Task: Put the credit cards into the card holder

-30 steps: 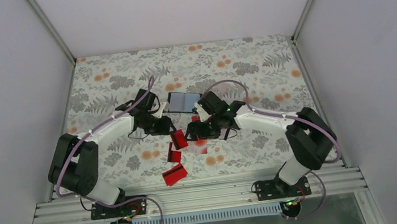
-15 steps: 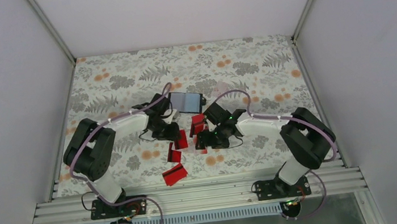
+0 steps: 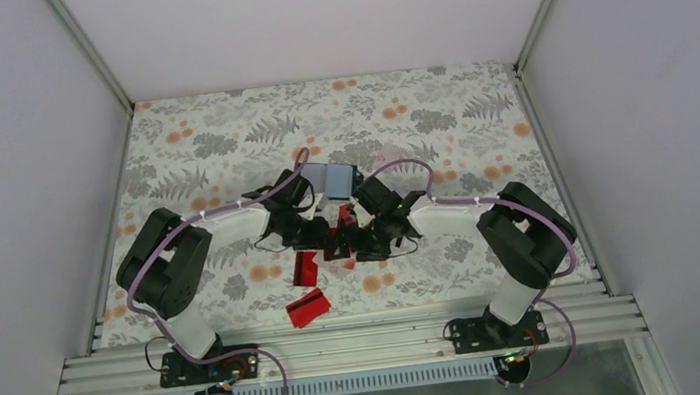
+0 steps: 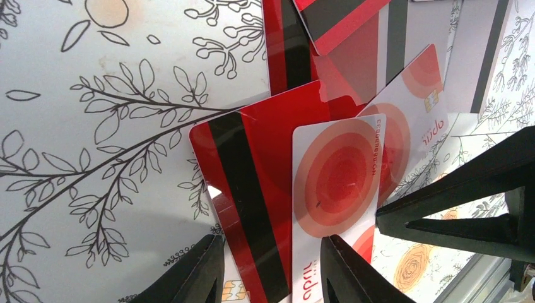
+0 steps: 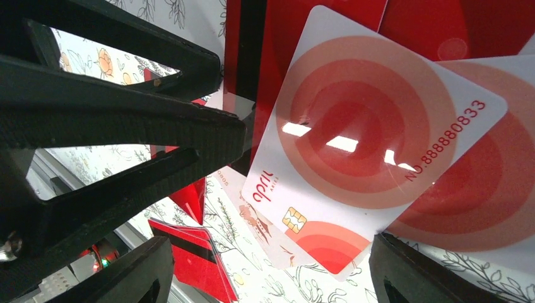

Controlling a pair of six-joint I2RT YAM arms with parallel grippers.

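The credit cards [image 4: 334, 183] lie in an overlapping heap on the bench [image 3: 218, 143], under both arms. The card holder [image 3: 332, 179] sits open just beyond the heap. The right gripper [image 5: 274, 243] looks better placed: a white card [image 5: 366, 139] lies between its wide-open jaws, long axis slanting across the gap. The left gripper [image 4: 271, 249] has its jaws about half open over a black-striped red card [image 4: 252, 183] (contact I cannot tell), with no grip visible.

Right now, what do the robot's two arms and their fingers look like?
The left arm and right arm match: white links between bulky black joints, with a lilac cable looped along each. The fingers are black and flat-sided, tapering to narrow tips.
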